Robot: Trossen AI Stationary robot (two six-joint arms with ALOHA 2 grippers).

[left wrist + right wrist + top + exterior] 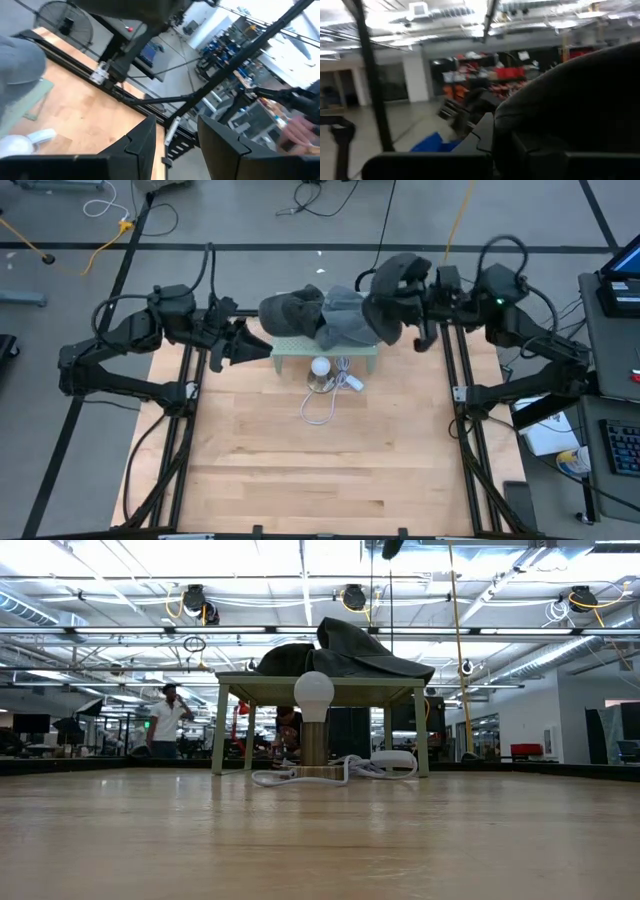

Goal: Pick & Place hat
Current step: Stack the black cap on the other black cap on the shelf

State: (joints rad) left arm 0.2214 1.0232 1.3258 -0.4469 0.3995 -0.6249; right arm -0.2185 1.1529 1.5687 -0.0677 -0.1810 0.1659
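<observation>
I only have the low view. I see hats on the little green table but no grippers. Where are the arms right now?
Observer: From above, the right gripper is at the right end of the green table, shut on a dark hat.
Operator: And the left one?
Observer: The left gripper sits just off the table's left end, fingers apart with nothing between them.
Operator: How many hats lie on the table itself?
Observer: Two side by side: a dark grey hat and a blue-grey hat.
</observation>
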